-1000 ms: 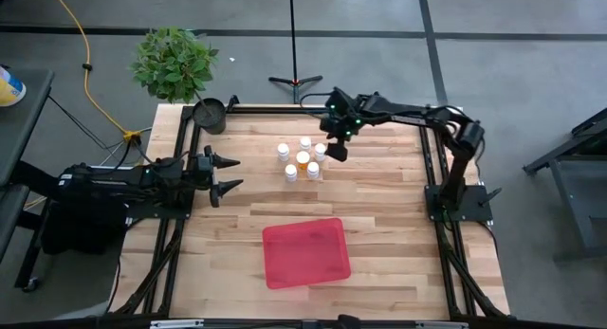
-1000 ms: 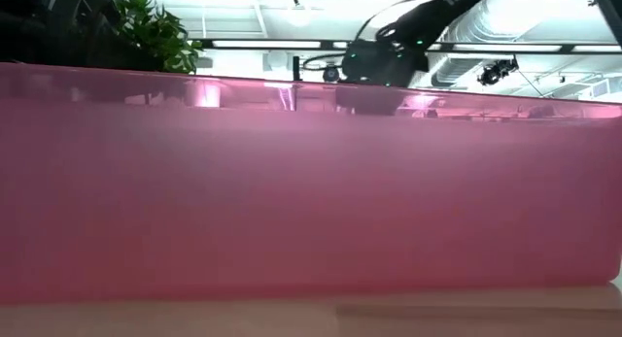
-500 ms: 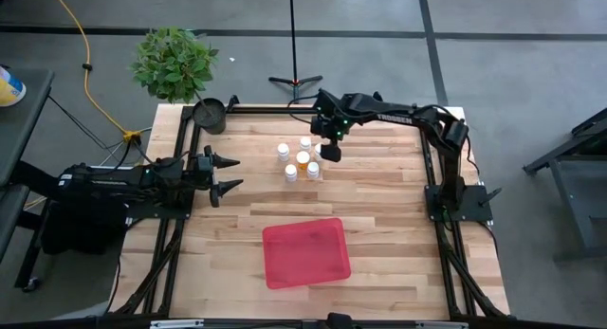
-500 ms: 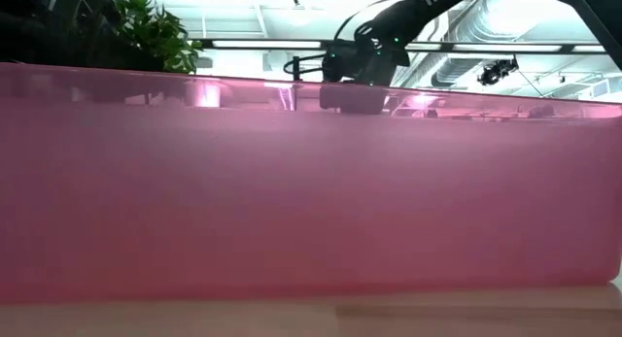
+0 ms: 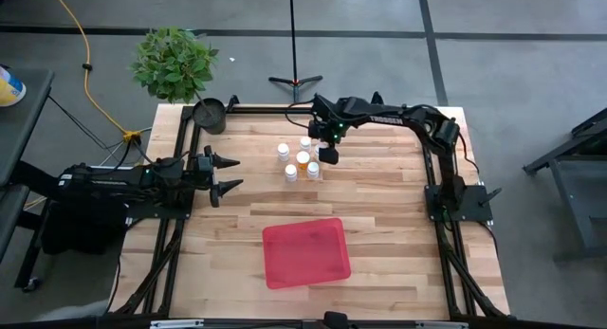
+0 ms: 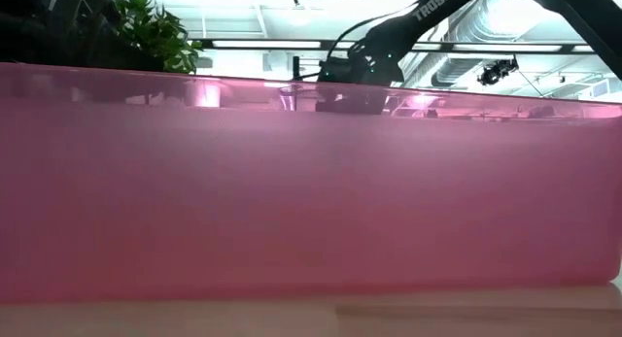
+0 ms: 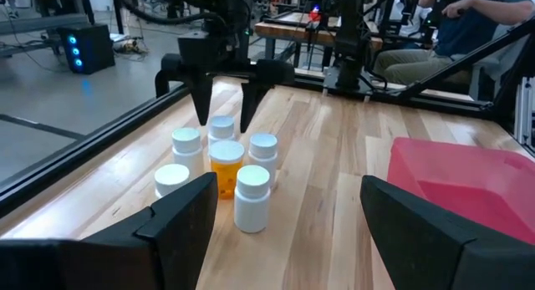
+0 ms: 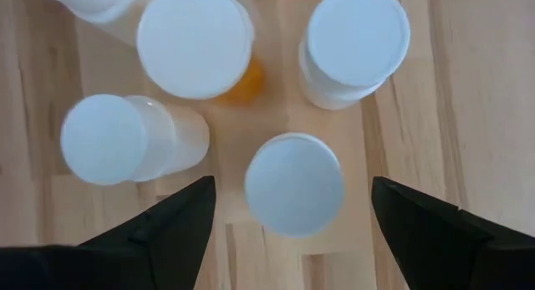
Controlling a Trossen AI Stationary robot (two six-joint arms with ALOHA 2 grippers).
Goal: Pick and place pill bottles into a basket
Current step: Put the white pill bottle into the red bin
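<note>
The six pill bottles [image 5: 302, 159] stand close together in a little bunch on the table [image 5: 379, 196], in the upper middle of the high view. One has an orange body and sits in the middle of the bunch. The others are pale. All have round white caps.

The red basket [image 5: 305, 252] lies lower down in the high view, well apart from the bottles. Nothing can be seen in it.

The right pincer [image 7: 224, 94] hangs just over the bunch. Its two fingers are spread wide and point down. In the right wrist view one white cap sits between the two fingers, so this bottle [image 8: 293, 185] looks like the one it wants.

The left pincer [image 5: 224, 173] waits at the left side of the table, away from the bottles. Its fingers are wide open too.

What could go wrong? The bottles stand very near each other. If the pincer goes down a bit to one side, a finger may land on a cap. It may also push a neighbour bottle and tip it over. A tipped bottle could roll across the table. The caps are smooth, so a poor grip may slip.
</note>
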